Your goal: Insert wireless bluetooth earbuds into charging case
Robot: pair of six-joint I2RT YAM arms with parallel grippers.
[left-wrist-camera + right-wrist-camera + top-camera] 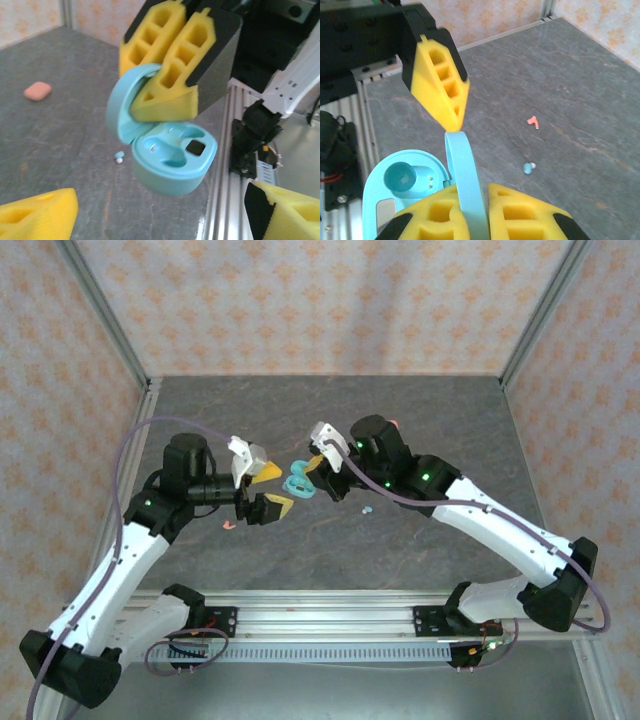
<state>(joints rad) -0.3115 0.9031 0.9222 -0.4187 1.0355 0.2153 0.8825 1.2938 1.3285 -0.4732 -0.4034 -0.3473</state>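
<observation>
An open teal charging case [172,160] hangs above the table, both earbud wells empty. My right gripper [470,212] is shut on its raised lid [464,165]; from the left wrist, its yellow fingers [167,65] pinch that lid [119,112]. My left gripper [161,202] is open, its yellow fingers [37,212] spread wide on either side of the case without touching it. From above, the case [299,485] sits between the left gripper [270,490] and the right gripper [316,464]. One teal earbud [366,509] [528,167] [119,157] lies on the table. A pink earbud [229,525] [533,121] lies apart.
A closed pink case [37,91] [396,424] rests on the grey table behind the right arm. The aluminium rail [330,618] runs along the near edge. Patterned walls enclose the back and sides.
</observation>
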